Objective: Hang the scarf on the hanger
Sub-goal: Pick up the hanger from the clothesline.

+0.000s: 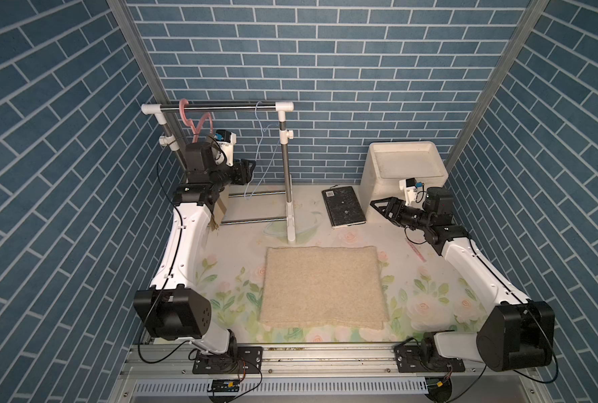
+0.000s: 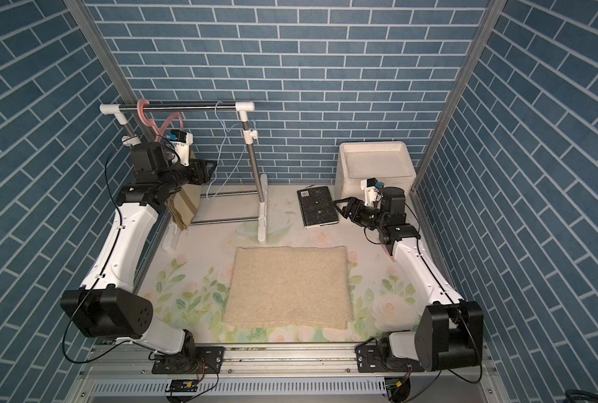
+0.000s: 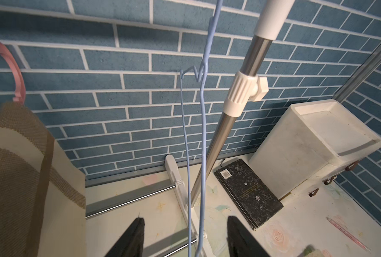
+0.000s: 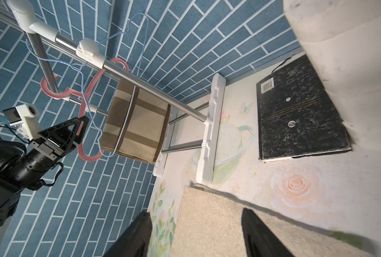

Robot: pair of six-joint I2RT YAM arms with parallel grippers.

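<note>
Lab booth: brick-print walls [image 1: 360, 52], aluminium frame [image 1: 140, 52].

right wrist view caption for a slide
Striped scarf hangs on the pink hanger; right gripper open, holding nothing.

you're looking into a booth lined with blue brick-pattern walls [image 1: 360, 52] at the far end and down both sides, with an aluminium post [image 1: 140, 52] in each far corner. the tabletop [image 1: 430, 296] wears a pale floral cloth. a beige mat [image 1: 322, 286] lies flat in the middle. far right sits a white tub [image 1: 374, 181], a black book [image 1: 342, 206] just left of it. far left stands a chrome rack [image 1: 220, 107]. the light is even.
</note>
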